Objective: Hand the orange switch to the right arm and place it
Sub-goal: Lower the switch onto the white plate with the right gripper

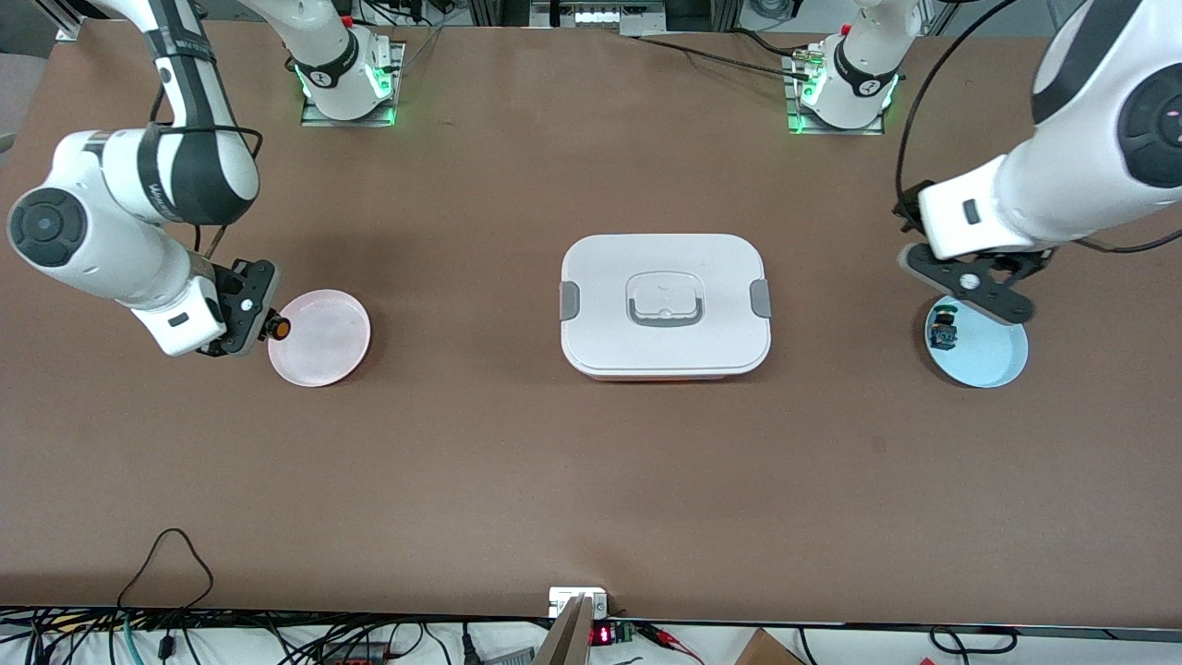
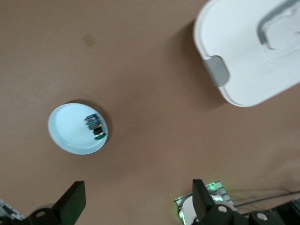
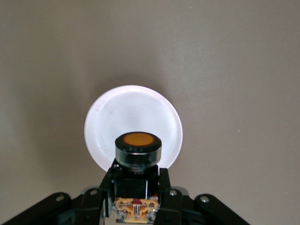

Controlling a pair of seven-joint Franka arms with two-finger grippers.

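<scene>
Orange switch (image 1: 278, 327) sits clamped between the fingers of my right gripper (image 1: 263, 325), its round cap pointing out over the edge of the pink plate (image 1: 323, 356). My right wrist view shows the same hold from above: the switch's black collar and tan-gold body are pinched between the two black fingers (image 3: 165, 183), with the pink plate lying on the table beneath the cap. That plate rests toward my right arm's end of the table.

Midway along the table stands a white lunch box (image 1: 665, 307) with grey side clips and a grey handle set in its lid, closed.

Toward my left arm's end lies a light blue plate (image 1: 990, 356). A second switch (image 1: 944, 334), black with a green cap and blue body, lies on it near the rim. My left gripper (image 1: 970, 284) hangs over that blue plate with its jaws spread wide and nothing between them; its wrist view shows both fingertips (image 2: 74, 199) well apart.
</scene>
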